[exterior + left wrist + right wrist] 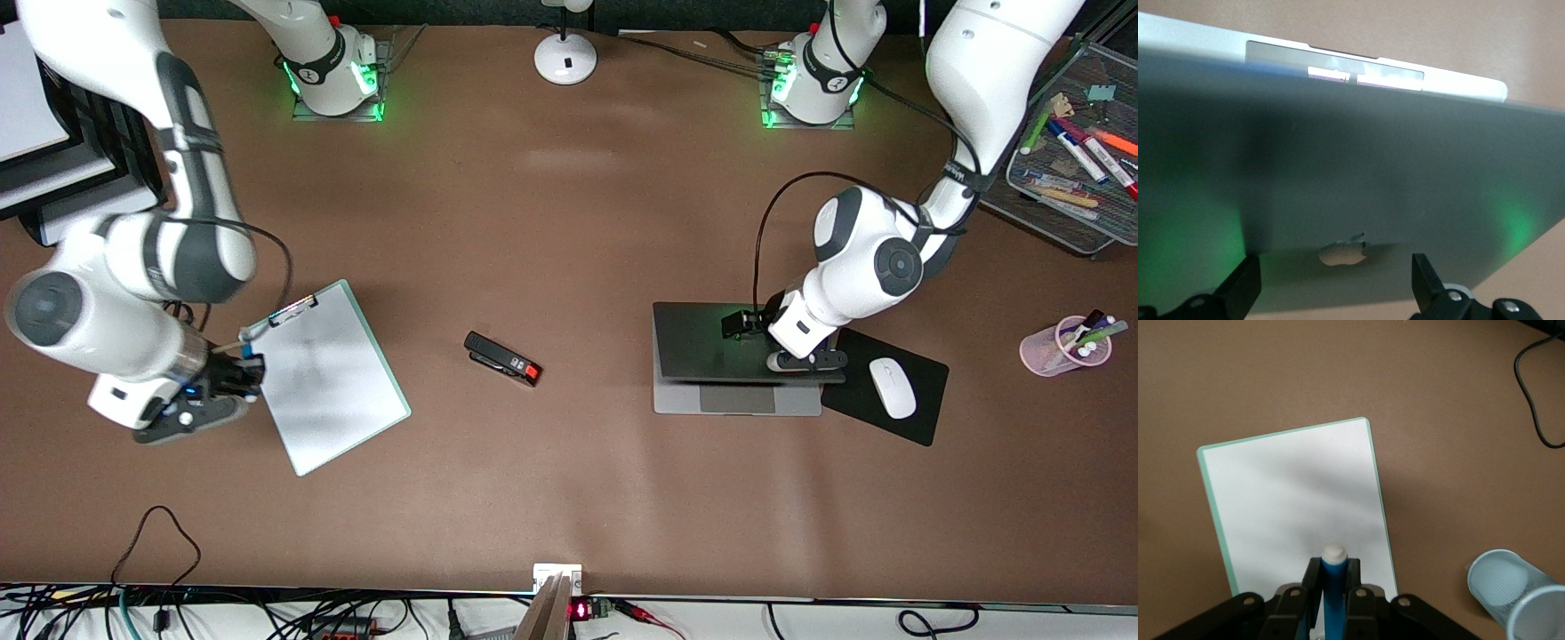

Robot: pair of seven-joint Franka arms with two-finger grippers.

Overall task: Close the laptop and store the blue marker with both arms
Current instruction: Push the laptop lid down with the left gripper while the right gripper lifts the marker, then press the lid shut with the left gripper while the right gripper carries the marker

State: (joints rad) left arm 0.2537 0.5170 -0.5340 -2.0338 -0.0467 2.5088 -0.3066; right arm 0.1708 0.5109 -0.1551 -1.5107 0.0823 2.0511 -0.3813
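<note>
You had the left gripper (742, 324) over the laptop (736, 364), whose dark lid was tilted low above the grey base and trackpad. Beside it, toward the left arm's end, a white mouse (892, 388) lay on a black pad (925, 418). Your right gripper (242, 366) held the blue marker (252, 342) at the clipboard's (333, 382) edge. A black stapler (502, 358) lay between clipboard and laptop.

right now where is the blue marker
The blue marker is clamped in the right gripper, over the edge of the white clipboard at the right arm's end of the table, near a mesh cup seen in the right wrist view.
</note>
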